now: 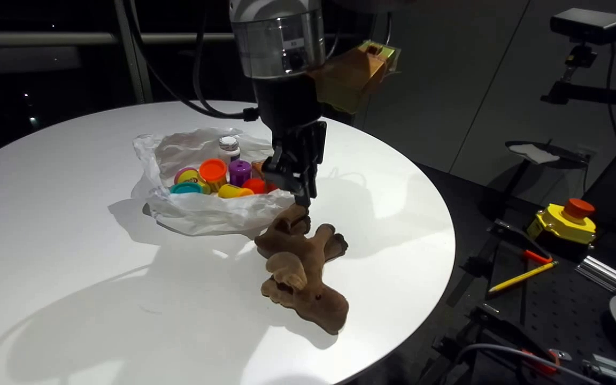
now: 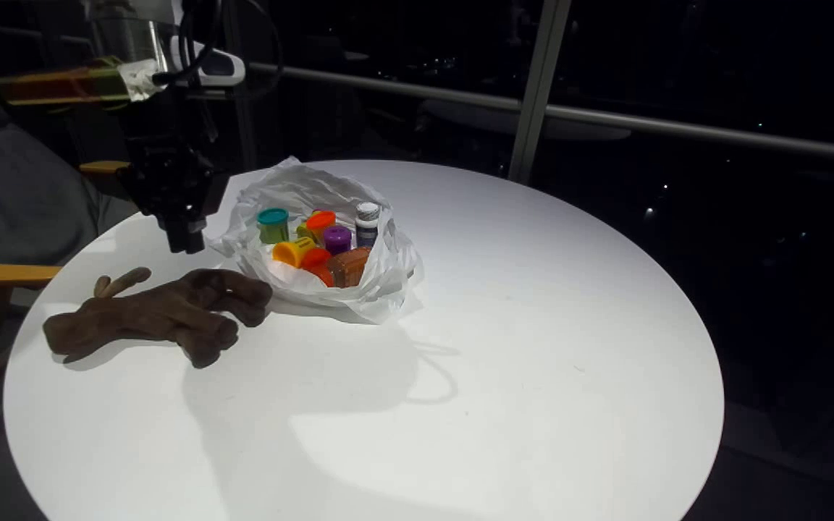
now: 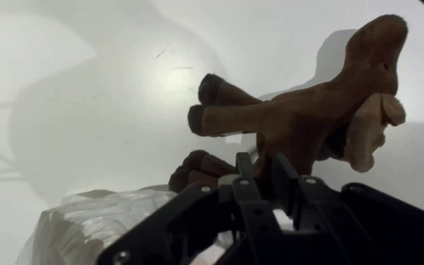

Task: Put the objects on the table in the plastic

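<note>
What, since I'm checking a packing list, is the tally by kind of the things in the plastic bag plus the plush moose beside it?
Teal-lidded tub, orange-lidded tub, yellow tub, pink-and-yellow tub and red tub: 5 tubs
White-capped bottle: 1
Purple container: 1
Orange-brown container: 1
Plush moose: 1
Total: 9 visible

Brown plush animal (image 2: 160,311) (on its side) on table (image 2: 533,376), beside crumpled bag (image 1: 201,213); colourful cups (image 1: 240,174) inside.

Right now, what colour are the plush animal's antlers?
Light tan; the antlers show best in the wrist view.
</note>
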You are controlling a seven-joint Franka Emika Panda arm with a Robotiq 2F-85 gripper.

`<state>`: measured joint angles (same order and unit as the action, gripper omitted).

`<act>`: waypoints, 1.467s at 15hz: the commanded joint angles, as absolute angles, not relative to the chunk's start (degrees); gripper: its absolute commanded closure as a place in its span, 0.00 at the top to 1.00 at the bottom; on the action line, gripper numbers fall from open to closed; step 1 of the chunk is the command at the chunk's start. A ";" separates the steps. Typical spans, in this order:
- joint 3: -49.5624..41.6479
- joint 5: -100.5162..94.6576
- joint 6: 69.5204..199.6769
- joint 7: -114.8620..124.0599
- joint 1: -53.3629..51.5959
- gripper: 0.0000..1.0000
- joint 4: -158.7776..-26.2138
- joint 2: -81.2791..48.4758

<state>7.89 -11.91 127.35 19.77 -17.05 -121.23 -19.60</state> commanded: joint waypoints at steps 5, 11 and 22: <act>12.99 10.57 126.64 10.58 -13.85 0.80 -122.05 -19.54; 11.85 9.57 128.98 11.07 -15.30 1.00 -121.41 -25.85; 8.34 1.20 138.12 13.45 -18.10 0.48 -122.69 -30.00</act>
